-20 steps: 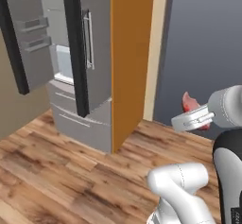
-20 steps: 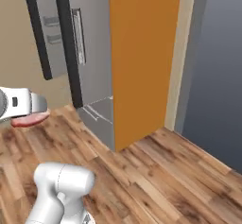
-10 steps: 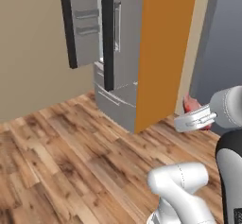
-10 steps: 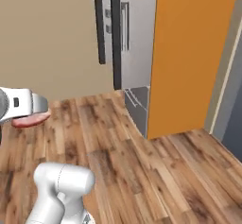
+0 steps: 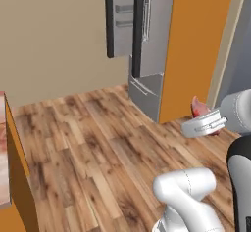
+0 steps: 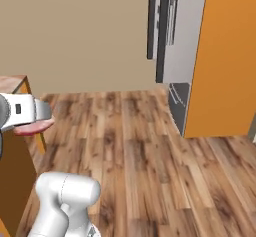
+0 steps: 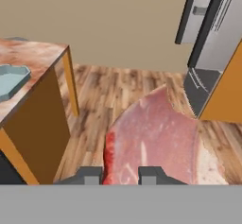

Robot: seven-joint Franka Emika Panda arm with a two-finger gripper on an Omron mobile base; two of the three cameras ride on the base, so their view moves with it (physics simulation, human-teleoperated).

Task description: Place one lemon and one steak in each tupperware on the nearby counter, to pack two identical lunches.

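Note:
My gripper [image 7: 120, 176] is shut on a flat pink-red steak [image 7: 156, 138], which spreads out ahead of the two dark fingertips [image 7: 90, 175]. From the left base view the steak [image 5: 197, 108] pokes up past the white hand and gripper [image 5: 196, 121], held above the wooden floor. The right base view has the steak [image 6: 32, 127] hanging under the gripper [image 6: 40, 121], close to the counter's corner [image 6: 12, 83]. A pale teal tupperware [image 7: 12, 79] rests on the marbled counter [image 7: 38, 55] at the hand view's left. The lemon is out of view.
A grey fridge [image 5: 142, 30] with an open door stands beside a tall orange cabinet panel [image 5: 191, 45] at the back right. Wood plank floor [image 6: 135, 146] lies between it and the counter's orange end [image 5: 14, 177].
The whole picture has swung as the base turned: the fridge and the orange panel slid right and the counter came in at the left. The gripper stays shut on the steak.

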